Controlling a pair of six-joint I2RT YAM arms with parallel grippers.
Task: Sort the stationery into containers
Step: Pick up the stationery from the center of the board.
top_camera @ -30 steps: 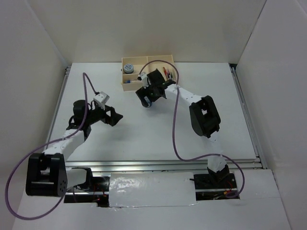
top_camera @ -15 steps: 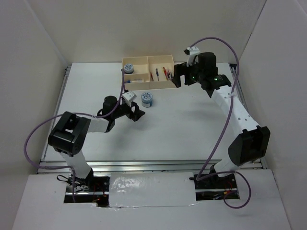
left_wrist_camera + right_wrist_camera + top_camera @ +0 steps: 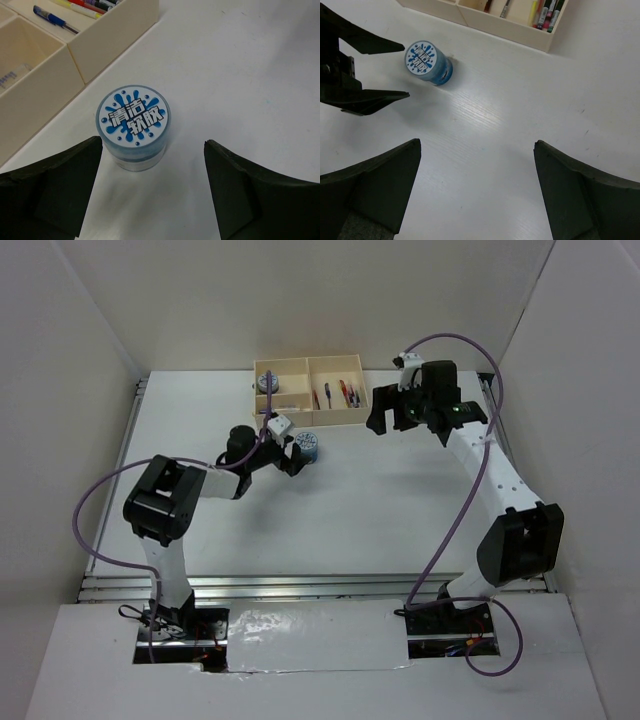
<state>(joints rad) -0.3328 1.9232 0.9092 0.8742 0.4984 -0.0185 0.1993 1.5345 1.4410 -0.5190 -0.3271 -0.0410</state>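
Top view first: your left hand (image 3: 297, 456) is spread wide open, low over the table (image 3: 400, 500). It's right up by the blue-and-white cylinder (image 3: 308, 443). That one stands upright on the table, just in front of the cream box (image 3: 335, 418). A second cylinder (image 3: 266, 381) sits in the box's far-left small compartment, and the pens (image 3: 346, 392) lie in the big section on the right. Your right hand (image 3: 381, 408) is open too, with nothing in it, just off the box's right end.

Left wrist view: the cylinder's splash label faces up. The cylinder sits between the two black fingers (image 3: 55, 190), a bit ahead of the tips, and neither one touches it. The box wall is just beside it, with a blue pen (image 3: 54, 20) lying inside.

Right wrist view: you're looking down on the cylinder at upper left, with the left hand's tips pointing at it from the side. The right hand's own fingers are spread at the bottom corners with only bare table between them. The pens poke in at the top edge.
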